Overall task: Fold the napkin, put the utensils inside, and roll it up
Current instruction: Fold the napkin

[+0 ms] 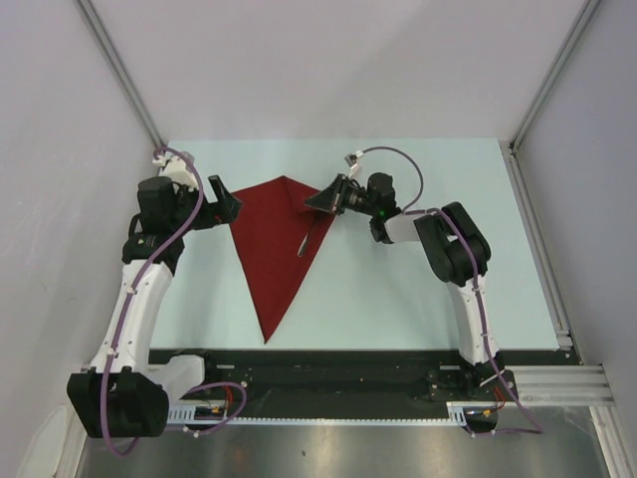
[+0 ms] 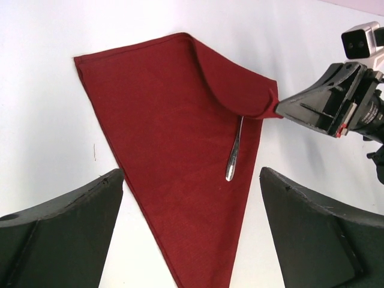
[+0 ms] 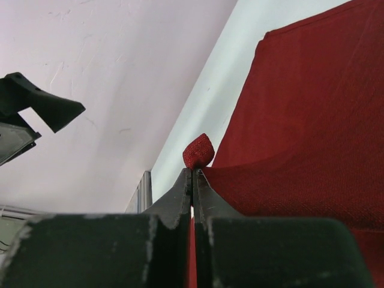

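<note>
Dark red napkin [image 1: 269,254] lies mid-frame as a triangle, tip pointing down. The right end effector [image 1: 320,202] is clenched on its upper right corner, raised just over the fork [image 1: 308,239] lying along that edge. The left end effector [image 1: 231,207] hangs released at the upper left corner.

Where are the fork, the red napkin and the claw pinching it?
fork [image 2: 233,157]: left wrist view, its shiny handle.
napkin [image 2: 168,156]: left wrist view, the flat middle.
right gripper [image 3: 193,173]: right wrist view, between fingertips pinching the napkin corner.
</note>
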Controlling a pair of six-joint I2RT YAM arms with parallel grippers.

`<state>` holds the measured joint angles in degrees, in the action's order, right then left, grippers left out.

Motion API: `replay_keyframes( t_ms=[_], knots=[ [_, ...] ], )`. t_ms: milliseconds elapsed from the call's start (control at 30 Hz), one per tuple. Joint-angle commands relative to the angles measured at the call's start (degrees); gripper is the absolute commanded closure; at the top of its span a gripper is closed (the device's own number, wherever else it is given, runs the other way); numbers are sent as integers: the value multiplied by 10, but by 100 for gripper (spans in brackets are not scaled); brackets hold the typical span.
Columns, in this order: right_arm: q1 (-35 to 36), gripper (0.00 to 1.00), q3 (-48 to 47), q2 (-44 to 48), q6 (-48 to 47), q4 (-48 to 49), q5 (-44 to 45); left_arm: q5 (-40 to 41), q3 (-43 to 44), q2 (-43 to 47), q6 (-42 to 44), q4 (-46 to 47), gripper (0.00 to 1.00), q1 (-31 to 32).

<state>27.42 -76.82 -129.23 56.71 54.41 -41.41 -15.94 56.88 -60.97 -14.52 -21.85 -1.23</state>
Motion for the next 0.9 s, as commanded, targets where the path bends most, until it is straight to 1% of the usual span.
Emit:
replay_keyframes(
  t_ms=[0, 367, 867],
  knots=[
    [15, 100, 28, 43, -26, 22, -20, -18, 3, 16, -2, 19, 0, -1],
    [61, 100, 62, 43, -29, 20, -15, -20, 2, 20, -4, 21, 0, 0],
    [82, 100, 131, 32, -14, 61, 12, -23, 3, 23, -5, 22, 0, 0]
  ],
)
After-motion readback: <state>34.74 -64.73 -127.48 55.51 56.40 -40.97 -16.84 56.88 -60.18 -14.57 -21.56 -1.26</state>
